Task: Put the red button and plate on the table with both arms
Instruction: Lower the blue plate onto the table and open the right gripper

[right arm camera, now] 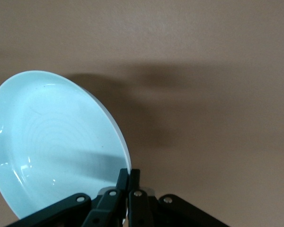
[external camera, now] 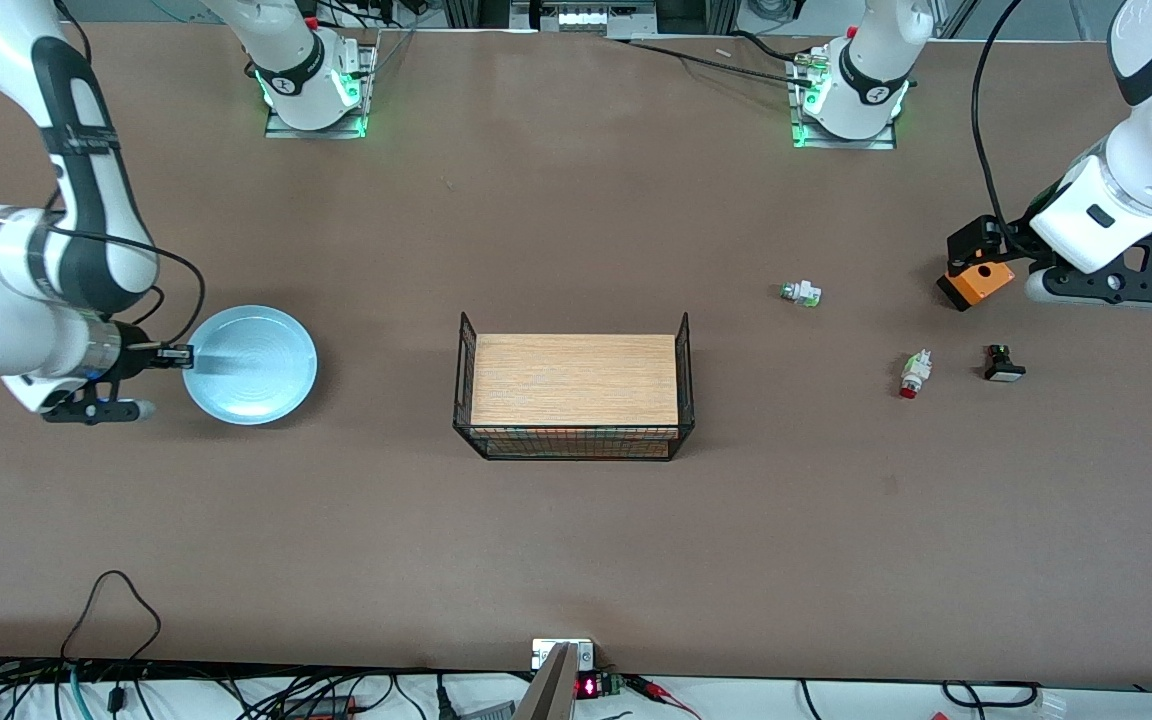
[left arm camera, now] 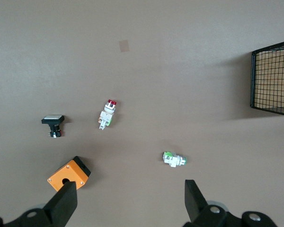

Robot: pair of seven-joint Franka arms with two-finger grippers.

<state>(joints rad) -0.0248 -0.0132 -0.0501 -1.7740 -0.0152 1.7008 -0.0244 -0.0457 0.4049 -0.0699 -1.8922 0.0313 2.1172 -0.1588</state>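
Note:
The light-blue plate [external camera: 251, 365] is at the right arm's end of the brown table [external camera: 576, 560]. My right gripper [external camera: 176, 353] is shut on its rim, as the right wrist view shows for the gripper [right arm camera: 129, 177] and the plate [right arm camera: 52, 142], which looks tilted over its shadow. The red button [external camera: 914, 373] lies on the table toward the left arm's end, also in the left wrist view [left arm camera: 106, 113]. My left gripper [external camera: 996, 262] is open and empty [left arm camera: 130, 189], up over the table by an orange box [external camera: 976, 283].
A black wire basket with a wood floor [external camera: 574, 395] stands mid-table. A green-tipped white button [external camera: 800, 293] and a black button with a white cap [external camera: 1003, 364] lie near the red one. The orange box [left arm camera: 68, 174] sits by one left finger.

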